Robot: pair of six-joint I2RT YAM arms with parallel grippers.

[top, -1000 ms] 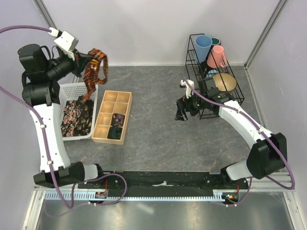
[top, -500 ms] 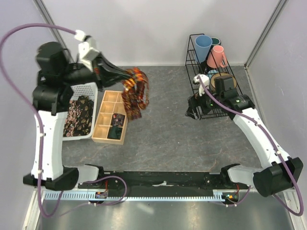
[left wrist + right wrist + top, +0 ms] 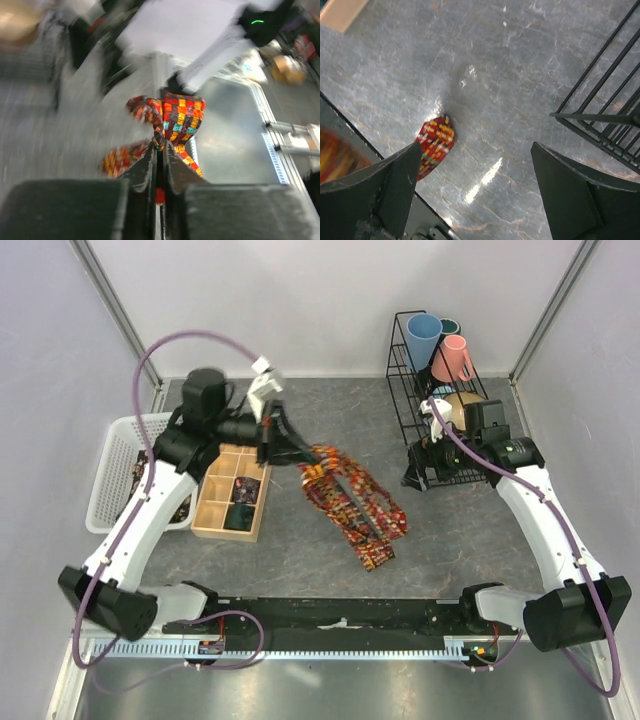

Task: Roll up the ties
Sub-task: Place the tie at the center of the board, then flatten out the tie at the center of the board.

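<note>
At table centre: red-orange checked tie (image 3: 352, 502), draped down across grey tabletop (image 3: 300, 570).
Left gripper (image 3: 160, 147): jaws almost closed, pinching the tie's upper fold.
Right gripper (image 3: 475, 170): jaws spread wide, holding nothing, beside wire rack (image 3: 595, 117).

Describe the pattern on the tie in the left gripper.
The tie: small red, orange, yellow and teal checks; left wrist view.

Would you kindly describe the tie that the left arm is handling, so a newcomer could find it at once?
On the grey table, look right of the wooden tray. A tie trails from the left gripper onto the tabletop. It alone is bright red-and-orange checked and outside the white basket.
</note>
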